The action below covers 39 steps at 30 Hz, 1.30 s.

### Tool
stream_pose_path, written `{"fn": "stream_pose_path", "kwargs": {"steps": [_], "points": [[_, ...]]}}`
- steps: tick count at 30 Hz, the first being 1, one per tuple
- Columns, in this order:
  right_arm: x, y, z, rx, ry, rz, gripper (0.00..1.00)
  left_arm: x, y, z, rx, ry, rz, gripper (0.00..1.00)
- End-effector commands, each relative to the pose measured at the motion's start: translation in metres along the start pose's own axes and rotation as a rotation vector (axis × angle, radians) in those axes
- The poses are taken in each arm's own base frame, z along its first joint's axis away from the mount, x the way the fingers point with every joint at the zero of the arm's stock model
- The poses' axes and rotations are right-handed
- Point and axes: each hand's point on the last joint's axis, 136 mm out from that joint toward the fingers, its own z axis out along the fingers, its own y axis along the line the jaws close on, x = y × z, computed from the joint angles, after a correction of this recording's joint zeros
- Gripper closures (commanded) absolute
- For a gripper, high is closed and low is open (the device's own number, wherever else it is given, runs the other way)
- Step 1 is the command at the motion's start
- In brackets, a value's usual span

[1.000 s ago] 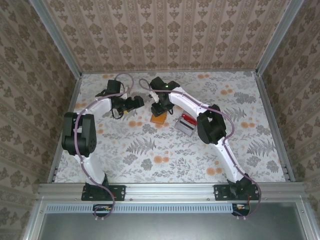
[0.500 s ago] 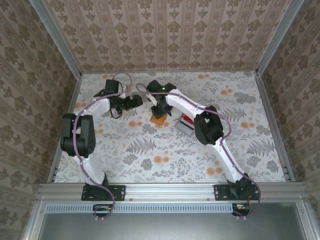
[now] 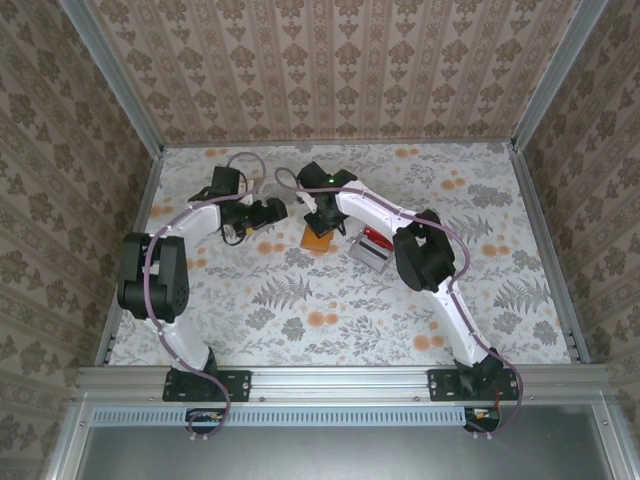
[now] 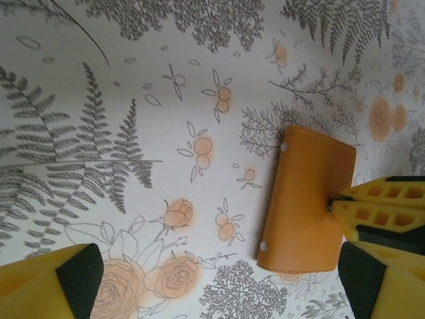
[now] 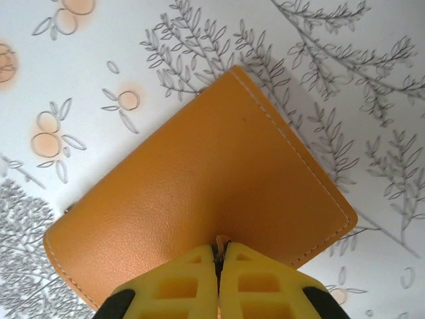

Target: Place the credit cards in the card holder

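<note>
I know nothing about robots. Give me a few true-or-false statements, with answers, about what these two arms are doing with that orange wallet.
1. The right claw is closed over the cover of the orange card holder. True.
2. The card holder lies spread open, lining up. False: it is folded shut, and only its orange cover shows.
3. The left claw is wide open with nothing in it. True.
4. The red cards lie scattered flat on the table. False: they sit together in a grey stand just right of the card holder.
</note>
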Motion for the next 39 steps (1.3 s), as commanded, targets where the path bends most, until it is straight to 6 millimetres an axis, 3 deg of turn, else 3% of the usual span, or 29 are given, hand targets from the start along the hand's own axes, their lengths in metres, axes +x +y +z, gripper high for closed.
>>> {"fn": "stream_pose_path", "kwargs": {"steps": [1,7,14,18,23,32,39], "points": [[0.01,0.029,-0.017,-0.123,-0.028,0.046,0.93,0.006,-0.015,-0.002,0.047,-0.005,-0.012,0.06],[0.011,0.055,-0.044,-0.29,-0.134,0.146,0.93,0.023,-0.023,-0.001,0.06,0.012,-0.026,0.1],[0.032,0.07,-0.059,-0.352,-0.188,0.19,0.93,0.038,-0.023,-0.023,0.047,-0.041,-0.022,0.13],[0.045,0.064,-0.066,-0.333,-0.217,0.219,0.92,0.047,-0.04,-0.033,0.095,-0.085,0.093,0.14],[0.054,0.057,-0.074,-0.307,-0.253,0.237,0.92,0.058,-0.045,-0.036,0.06,-0.078,0.178,0.14],[0.033,0.06,-0.103,-0.356,-0.363,0.243,0.91,0.071,-0.061,-0.024,0.091,-0.044,0.216,0.14],[0.034,0.054,-0.109,-0.352,-0.383,0.252,0.91,0.081,-0.063,-0.013,0.135,-0.007,0.178,0.15]]}}
